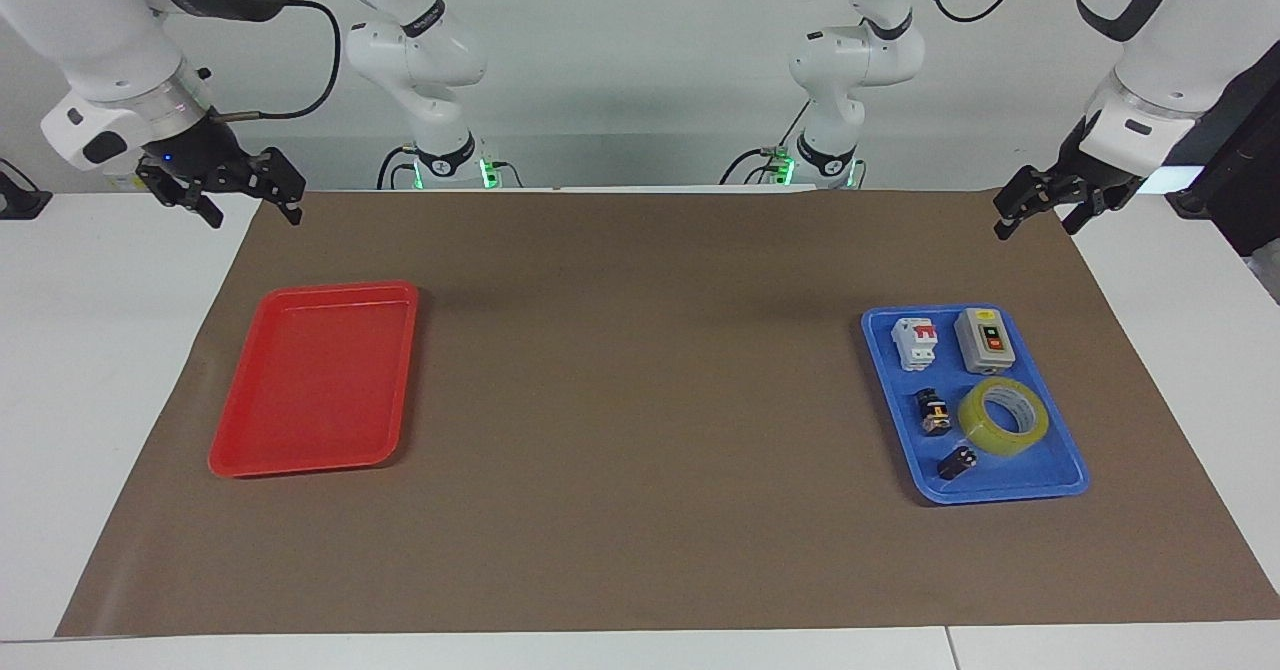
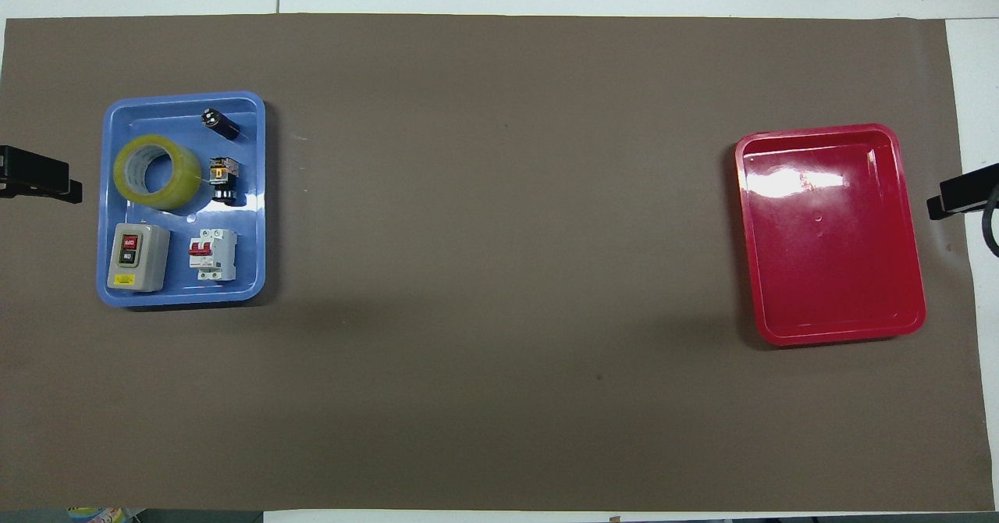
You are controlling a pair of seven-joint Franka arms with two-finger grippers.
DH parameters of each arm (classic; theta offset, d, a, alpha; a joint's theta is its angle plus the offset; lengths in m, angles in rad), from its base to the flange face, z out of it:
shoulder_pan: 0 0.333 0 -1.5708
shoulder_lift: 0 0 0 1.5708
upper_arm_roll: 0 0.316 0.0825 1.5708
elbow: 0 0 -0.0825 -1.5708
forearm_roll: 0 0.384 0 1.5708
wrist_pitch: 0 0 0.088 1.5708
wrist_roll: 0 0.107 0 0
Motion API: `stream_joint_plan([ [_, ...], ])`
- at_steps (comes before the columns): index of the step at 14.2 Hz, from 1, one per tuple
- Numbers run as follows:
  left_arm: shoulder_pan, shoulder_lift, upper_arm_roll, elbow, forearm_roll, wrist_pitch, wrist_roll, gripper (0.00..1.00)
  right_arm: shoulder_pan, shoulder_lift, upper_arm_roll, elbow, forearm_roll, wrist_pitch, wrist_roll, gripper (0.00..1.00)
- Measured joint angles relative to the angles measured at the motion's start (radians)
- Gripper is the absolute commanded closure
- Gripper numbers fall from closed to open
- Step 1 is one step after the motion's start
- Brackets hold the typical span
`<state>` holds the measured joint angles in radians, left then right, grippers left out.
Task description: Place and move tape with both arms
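Observation:
The yellow tape roll [image 1: 985, 432] lies flat in the blue tray [image 1: 1000, 495] at the left arm's end of the table; it also shows in the overhead view [image 2: 184, 184]. My left gripper [image 1: 1045, 212] hangs open and empty in the air over the mat's corner, apart from the blue tray; its tip shows in the overhead view [image 2: 39, 178]. My right gripper [image 1: 240, 200] hangs open and empty over the mat's other corner, apart from the red tray [image 1: 310, 380]; its tip shows in the overhead view [image 2: 964, 195]. Both arms wait.
The blue tray [image 2: 259, 195] also holds a grey switch box [image 1: 985, 340], a white circuit breaker [image 1: 915, 342] and two small black parts [image 1: 933, 412]. The red tray [image 2: 831, 234] has nothing in it. A brown mat [image 1: 640, 400] covers the table.

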<state>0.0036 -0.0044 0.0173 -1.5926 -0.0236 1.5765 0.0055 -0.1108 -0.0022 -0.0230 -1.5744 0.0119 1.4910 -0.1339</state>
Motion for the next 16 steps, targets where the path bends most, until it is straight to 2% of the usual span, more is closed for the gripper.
stream_joint_plan([
  [11, 0.003, -0.006, 0.003, 0.000, 0.002, 0.018, 0.000, 0.00, 0.000, 0.000, 0.000, 0.000, 0.000, 0.000, 0.000, 0.00],
  [13, 0.005, -0.006, 0.007, -0.021, 0.003, 0.072, 0.000, 0.00, 0.000, 0.000, 0.000, 0.000, 0.000, 0.000, 0.000, 0.00],
  [16, 0.040, 0.007, 0.012, -0.117, 0.005, 0.228, 0.000, 0.00, 0.000, 0.000, 0.000, 0.000, 0.000, 0.000, 0.000, 0.00],
])
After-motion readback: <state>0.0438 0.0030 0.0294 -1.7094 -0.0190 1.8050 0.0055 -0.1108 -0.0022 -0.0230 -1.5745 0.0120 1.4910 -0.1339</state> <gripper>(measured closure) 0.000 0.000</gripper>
